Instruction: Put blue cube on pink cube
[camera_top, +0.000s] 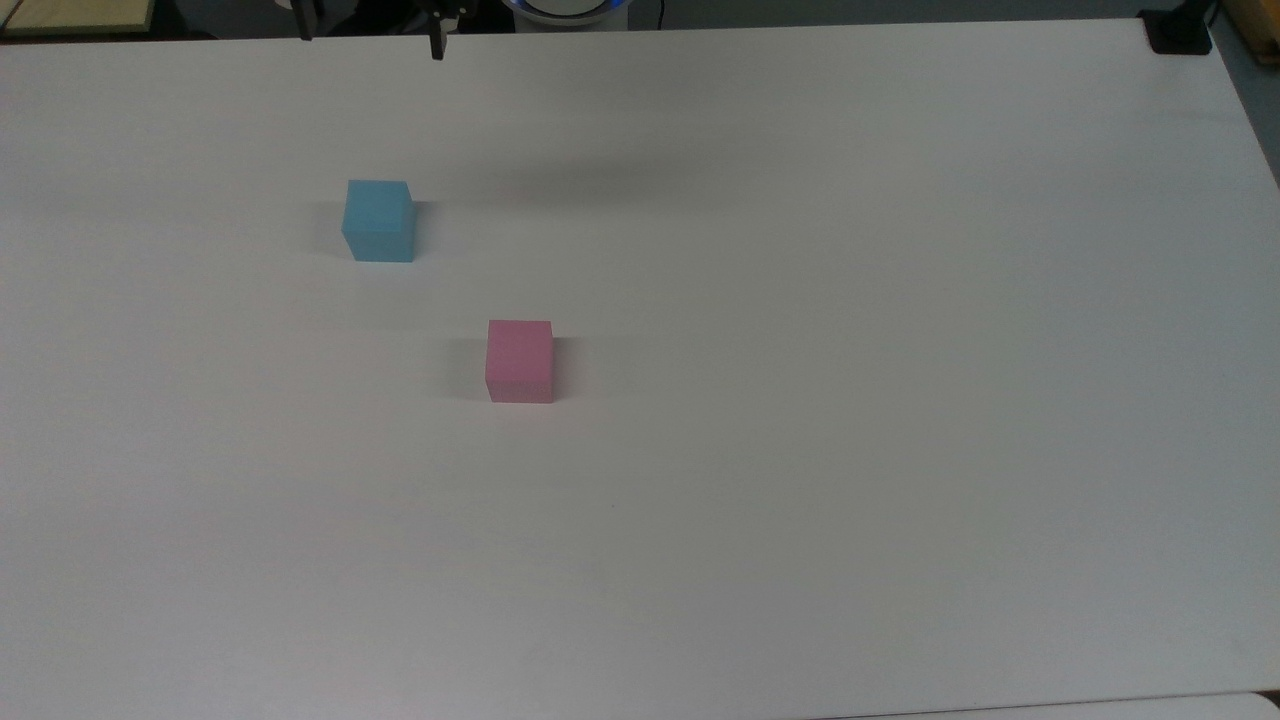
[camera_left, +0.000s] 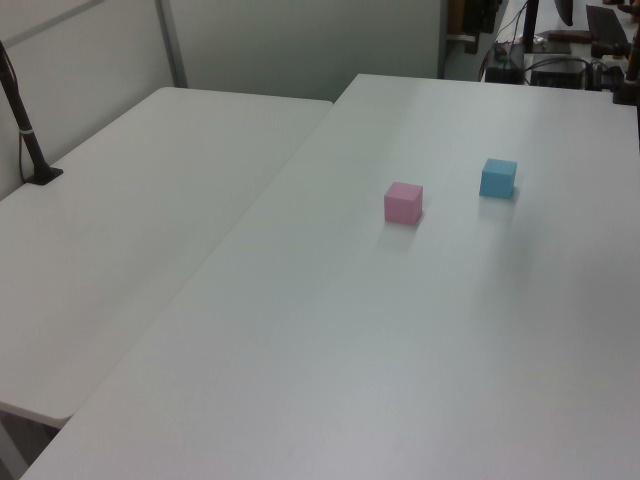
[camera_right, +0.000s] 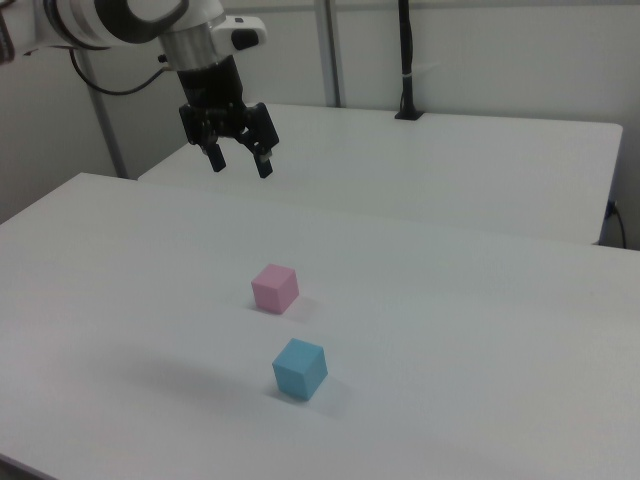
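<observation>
The blue cube rests on the white table, apart from the pink cube, which lies nearer the top view's centre. In the left view the blue cube is right of the pink cube. In the right view the blue cube sits in front of the pink cube. My gripper hangs high above the table, open and empty, well above both cubes. Its fingertips peek in at the top view's upper edge.
A second white table adjoins on the left view's left, with a black post clamped to it. A black clamp sits at the top view's upper right corner. Cluttered equipment lies beyond the far edge.
</observation>
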